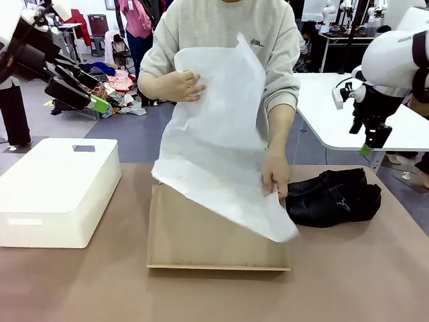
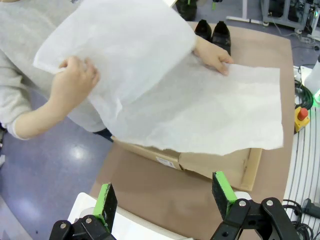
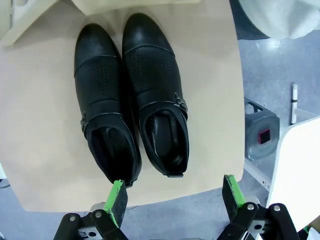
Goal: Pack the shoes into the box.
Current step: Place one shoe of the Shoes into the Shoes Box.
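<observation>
The pair of black shoes (image 1: 333,196) lay side by side and touching on the brown desk (image 1: 348,268), just beside the box (image 1: 201,235) on the robot's right, toes toward it. In the right wrist view the shoes (image 3: 132,95) lay flat with their openings upward, heels nearest the camera. The shallow cardboard box lay open in the middle of the desk, its bare brown floor showing. A person at the far side held a large sheet of white tissue paper (image 1: 221,134) above the box, one hand (image 1: 179,86) raised at chest height gripping the sheet's upper edge, the other hand (image 1: 275,176) low at the box's corner next to the shoes, so that the sheet hung slanted with its lower corner over the box. A white plastic bin (image 1: 57,191) stood on the desk, apart from the box on the robot's left. The left end effector (image 1: 94,92) hung high above the bin, fingers spread wide and holding nothing. The right end effector (image 1: 370,142) hung well above the shoes, likewise wide open and empty.
</observation>
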Available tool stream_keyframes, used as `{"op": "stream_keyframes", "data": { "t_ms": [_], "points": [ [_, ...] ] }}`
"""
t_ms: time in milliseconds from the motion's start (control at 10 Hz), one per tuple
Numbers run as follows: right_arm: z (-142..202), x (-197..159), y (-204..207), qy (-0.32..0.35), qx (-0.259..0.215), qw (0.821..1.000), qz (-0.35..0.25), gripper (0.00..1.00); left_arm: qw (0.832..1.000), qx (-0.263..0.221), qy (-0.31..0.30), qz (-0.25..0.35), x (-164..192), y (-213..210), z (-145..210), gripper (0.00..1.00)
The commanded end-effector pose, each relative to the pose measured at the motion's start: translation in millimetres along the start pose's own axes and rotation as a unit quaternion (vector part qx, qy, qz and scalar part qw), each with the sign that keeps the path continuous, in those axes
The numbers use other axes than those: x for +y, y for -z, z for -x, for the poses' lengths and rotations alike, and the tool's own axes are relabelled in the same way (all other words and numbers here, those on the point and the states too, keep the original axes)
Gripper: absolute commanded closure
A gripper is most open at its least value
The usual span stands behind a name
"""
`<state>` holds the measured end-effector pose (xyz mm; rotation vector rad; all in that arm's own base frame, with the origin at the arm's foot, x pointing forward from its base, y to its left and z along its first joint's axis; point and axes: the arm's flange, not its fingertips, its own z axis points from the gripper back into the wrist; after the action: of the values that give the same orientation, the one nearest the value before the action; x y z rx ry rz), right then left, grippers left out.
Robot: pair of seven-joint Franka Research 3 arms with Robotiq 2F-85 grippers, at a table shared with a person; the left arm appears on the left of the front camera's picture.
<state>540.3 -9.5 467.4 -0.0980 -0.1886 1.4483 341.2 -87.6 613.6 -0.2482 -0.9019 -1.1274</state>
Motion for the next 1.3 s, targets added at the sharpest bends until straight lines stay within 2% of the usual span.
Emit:
{"op": "stream_keyframes", "data": {
  "t_ms": [0,400,600,1200],
  "points": [
    [5,-19,10,-0.009,-0.022,1.0,-0.006,0.0,1.0,-0.006,0.007,0.008,1,0,2,0.0],
    [9,-37,40,0.006,-0.026,1.0,-0.009,0.0,1.0,-0.006,0.007,0.008,1,0,2,0.0],
    [12,-43,55,-0.013,-0.032,0.999,-0.023,0.0,1.0,-0.006,0.007,0.008,1,0,2,0.0],
    [13,-44,97,-0.013,-0.043,0.998,-0.051,0.0,1.0,-0.006,0.007,0.008,1,0,2,0.0]
  ]
}}
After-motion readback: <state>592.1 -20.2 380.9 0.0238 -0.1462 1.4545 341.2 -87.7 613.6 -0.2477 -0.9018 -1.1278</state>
